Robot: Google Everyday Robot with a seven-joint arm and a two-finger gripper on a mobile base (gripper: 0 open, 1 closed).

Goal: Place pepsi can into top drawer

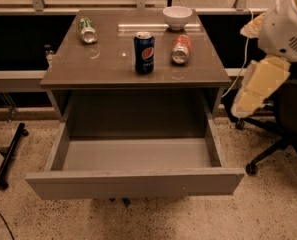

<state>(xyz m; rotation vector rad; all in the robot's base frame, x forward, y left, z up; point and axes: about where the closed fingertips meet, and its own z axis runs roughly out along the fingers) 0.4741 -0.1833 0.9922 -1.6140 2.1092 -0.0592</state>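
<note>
From my seat, the dark blue pepsi can with the silver top [144,53] stands upright near the middle of the grey-brown counter [88,64], well off to the left of the tool in the view, so I judge a plain side grasp would suit it. The wide grey top drawer [133,181] is pulled fully out below and left of the tool, its floor bare, ready for the drop. An orange-red can [180,49] lies on its side between the pepsi can and the tool, a likely snag. The cream tool [250,96] hangs off the counter's right side, pointing down, holding nothing; it is fully open.
</note>
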